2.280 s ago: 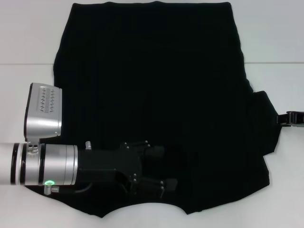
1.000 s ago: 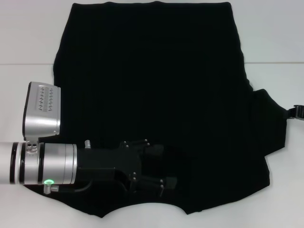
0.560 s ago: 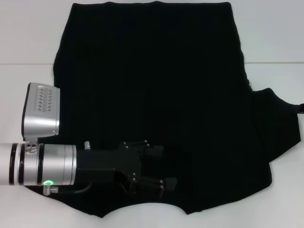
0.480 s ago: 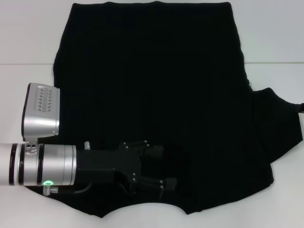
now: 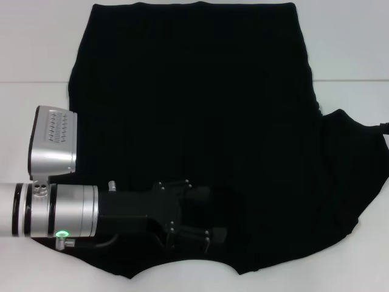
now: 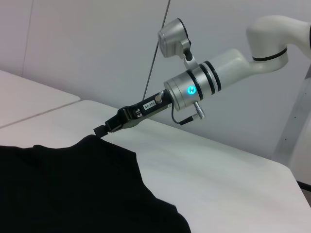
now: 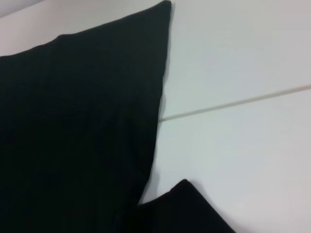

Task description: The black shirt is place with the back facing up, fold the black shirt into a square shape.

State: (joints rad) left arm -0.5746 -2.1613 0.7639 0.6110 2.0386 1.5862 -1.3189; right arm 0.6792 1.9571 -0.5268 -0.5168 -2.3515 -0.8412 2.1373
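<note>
We note the large plain black soft-cloth T-shirt (image 5: 200,140) spread flat on the white table (image 5: 36,48), its right sleeve tip pinched in our right gripper (image 6: 100,130) and drawn outward, while our left gripper (image 5: 203,213) rests unclenched near the collar.

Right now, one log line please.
shirt: flat, unfolded | right gripper: shut on sleeve tip, pulling outward | left gripper: over collar end

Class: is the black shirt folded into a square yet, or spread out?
Spread out. The black shirt lies flat on the table, one sleeve drawn outward by the right gripper.
</note>
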